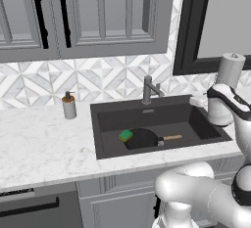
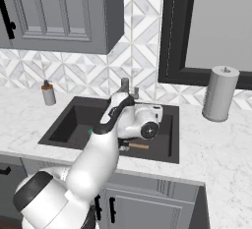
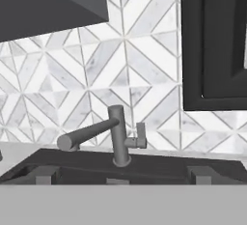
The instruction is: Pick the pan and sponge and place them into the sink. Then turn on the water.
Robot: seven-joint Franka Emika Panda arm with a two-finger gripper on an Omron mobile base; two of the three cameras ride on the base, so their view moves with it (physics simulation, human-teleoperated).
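The faucet (image 3: 119, 137) is sitting dead ahead of the gripper, whose jaws I cannot make out. The pan (image 1: 142, 138) and sponge (image 1: 126, 135) are lying in the sink (image 1: 112, 112). No water is running; probably nudge the side lever (image 3: 140, 134) squarely.

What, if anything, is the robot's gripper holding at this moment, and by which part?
Nothing. The pan and sponge lie in the sink, apart from the hand. In the hand view the gripper faces the faucet with nothing between its fingertips.

No readable text or labels anywhere.
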